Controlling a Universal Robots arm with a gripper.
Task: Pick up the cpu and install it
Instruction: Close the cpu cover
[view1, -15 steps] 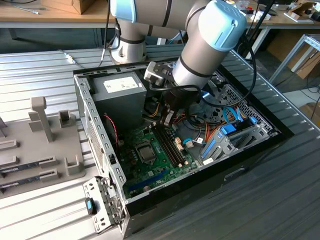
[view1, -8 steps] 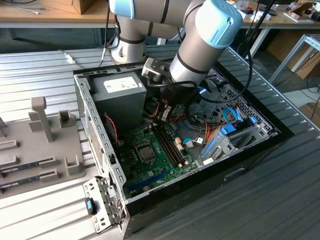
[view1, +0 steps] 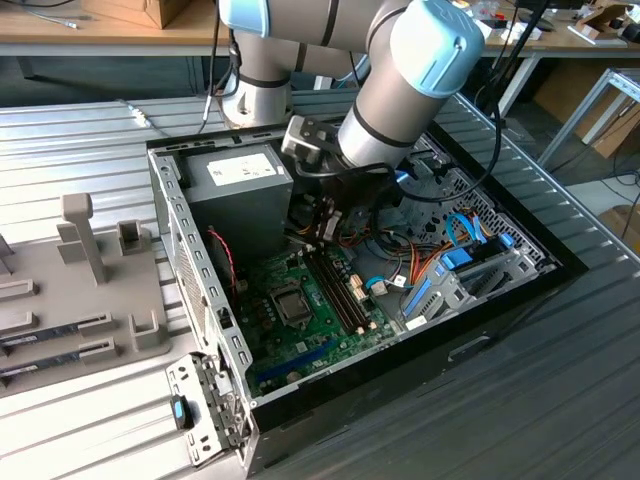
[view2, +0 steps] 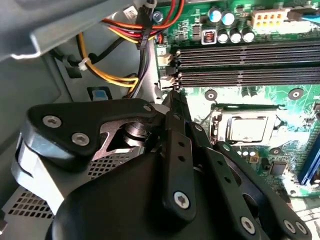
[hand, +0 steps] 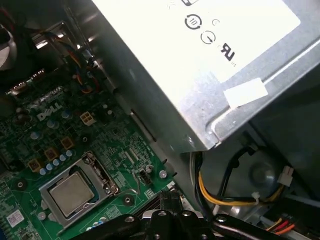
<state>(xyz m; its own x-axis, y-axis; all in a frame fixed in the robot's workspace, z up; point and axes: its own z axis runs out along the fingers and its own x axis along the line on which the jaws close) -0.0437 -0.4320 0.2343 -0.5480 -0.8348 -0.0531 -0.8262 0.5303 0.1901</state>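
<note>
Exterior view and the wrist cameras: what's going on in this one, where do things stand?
A robot arm is reaching into an open computer case. Its gripper hangs low over the motherboard, beside the grey power supply and near the memory slots. The fingers look closed together with nothing visible between them. The cpu already lies in its socket, seen in both wrist views, a short way off from the fingertips and not touched by them.

Matt silvery metal cpu (view2: 248, 129), grey metal power supply (hand: 210, 65)
</note>
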